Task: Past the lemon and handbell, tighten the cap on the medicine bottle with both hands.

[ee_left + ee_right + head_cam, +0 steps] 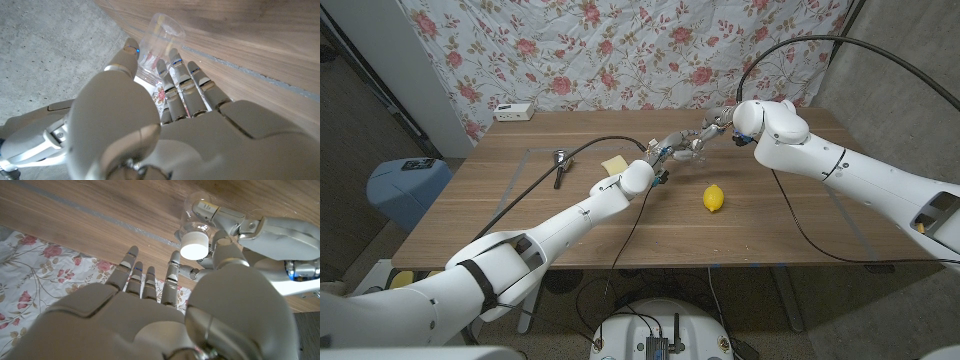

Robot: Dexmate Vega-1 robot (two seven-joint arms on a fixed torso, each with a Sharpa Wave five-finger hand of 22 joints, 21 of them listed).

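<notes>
Past the lemon [714, 198], my left hand [665, 152] holds a clear medicine bottle [692, 149] above the table's far middle. In the left wrist view my left hand [150, 125] wraps thumb and fingers round the bottle's clear body [157, 40]. In the right wrist view the bottle's white cap [195, 246] points toward my right hand [150, 310], whose fingers are straight and spread. Its thumb lies beside the cap and a fingertip is on the other side; I see no firm grip. My left hand [270, 235] grips the body behind the cap. My right hand [718, 128] faces the bottle.
The handbell [561, 160] lies on the wooden table [520, 220] at the left, with a yellow pad [614, 163] beside it. A white box [513, 111] sits at the far left edge. Black cables cross the table. A floral cloth hangs behind.
</notes>
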